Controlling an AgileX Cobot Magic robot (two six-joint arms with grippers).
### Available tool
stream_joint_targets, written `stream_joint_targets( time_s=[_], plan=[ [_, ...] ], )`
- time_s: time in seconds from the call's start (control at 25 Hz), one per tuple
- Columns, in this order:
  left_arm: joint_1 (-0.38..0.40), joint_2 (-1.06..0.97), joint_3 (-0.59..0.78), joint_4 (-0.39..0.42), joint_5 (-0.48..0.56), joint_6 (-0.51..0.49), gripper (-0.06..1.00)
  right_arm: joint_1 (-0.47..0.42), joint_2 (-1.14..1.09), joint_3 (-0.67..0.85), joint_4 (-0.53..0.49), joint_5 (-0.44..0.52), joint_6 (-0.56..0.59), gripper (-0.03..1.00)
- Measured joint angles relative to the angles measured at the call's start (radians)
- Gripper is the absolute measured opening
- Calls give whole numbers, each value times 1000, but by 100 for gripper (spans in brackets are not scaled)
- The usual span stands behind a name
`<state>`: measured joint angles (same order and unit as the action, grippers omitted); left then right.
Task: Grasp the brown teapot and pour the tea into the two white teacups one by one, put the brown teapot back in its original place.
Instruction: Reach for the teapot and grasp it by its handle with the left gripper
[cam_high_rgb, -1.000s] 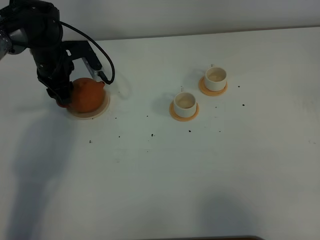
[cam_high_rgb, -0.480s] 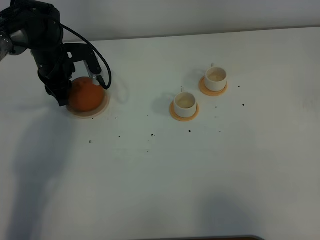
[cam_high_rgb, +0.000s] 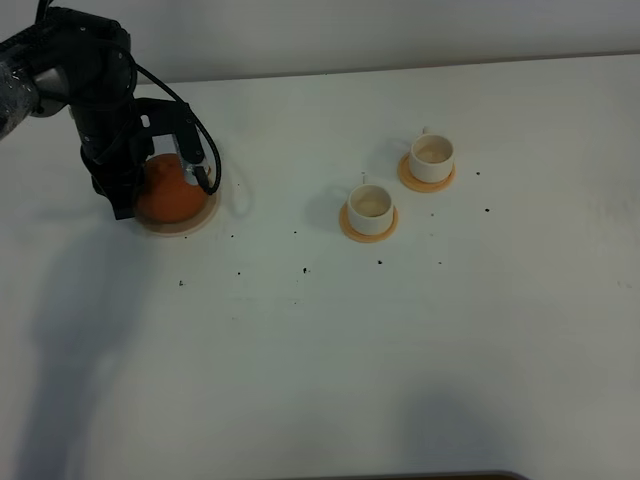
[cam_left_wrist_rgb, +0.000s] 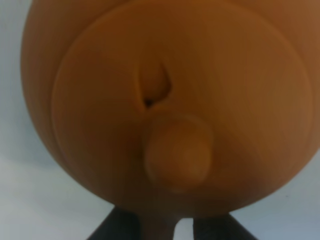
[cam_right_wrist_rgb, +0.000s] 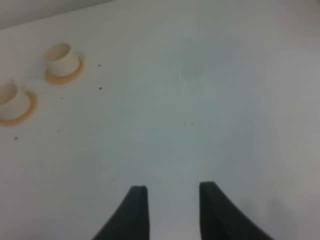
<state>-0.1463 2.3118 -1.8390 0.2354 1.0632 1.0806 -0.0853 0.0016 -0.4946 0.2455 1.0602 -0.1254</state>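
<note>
The brown teapot (cam_high_rgb: 168, 196) sits on its pale saucer (cam_high_rgb: 206, 214) at the far left of the table. My left gripper (cam_high_rgb: 122, 192) is at the pot's left side. In the left wrist view the teapot (cam_left_wrist_rgb: 170, 100) fills the picture, lid knob toward the camera. Its handle lies between the two dark fingers of the left gripper (cam_left_wrist_rgb: 167, 227), which are shut on it. The two white teacups (cam_high_rgb: 369, 204) (cam_high_rgb: 432, 153) stand on orange coasters right of centre. My right gripper (cam_right_wrist_rgb: 170, 210) is open over bare table, with the teacups (cam_right_wrist_rgb: 60, 56) (cam_right_wrist_rgb: 9, 97) far off.
Small dark specks (cam_high_rgb: 303, 270) are scattered on the white table between the teapot and the cups. A black cable (cam_high_rgb: 205, 160) loops from the left arm over the pot. The back edge of the table (cam_high_rgb: 400, 66) runs along the top.
The left gripper's jaws have closed from half open onto the teapot's handle. The arm lowered slightly and the pot stayed on the saucer. The cups have not moved.
</note>
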Motion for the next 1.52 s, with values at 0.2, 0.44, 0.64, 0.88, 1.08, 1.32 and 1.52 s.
stream_joint_targets(
  time_s=[0.2, 0.44, 0.64, 0.88, 1.08, 1.32, 1.52],
  plan=[
    [0, 0, 0, 0, 0, 16, 26, 0, 0, 0, 0, 0, 0, 24],
    [0, 0, -1, 0, 0, 18, 26, 0, 0, 0, 0, 0, 0, 24],
    [0, 0, -1, 1, -1, 18, 29, 0, 0, 0, 0, 0, 0, 24],
    [-4, 0, -1, 25, -16, 20, 38, 0, 0, 0, 0, 0, 0, 24],
    [-6, -1, -1, 26, -20, 51, 39, 0, 0, 0, 0, 0, 0, 24],
    [-8, -15, -1, -2, -11, 68, 39, 0, 0, 0, 0, 0, 0, 24],
    [-10, -27, -1, -19, -8, 68, 39, 0, 0, 0, 0, 0, 0, 24]
  ],
)
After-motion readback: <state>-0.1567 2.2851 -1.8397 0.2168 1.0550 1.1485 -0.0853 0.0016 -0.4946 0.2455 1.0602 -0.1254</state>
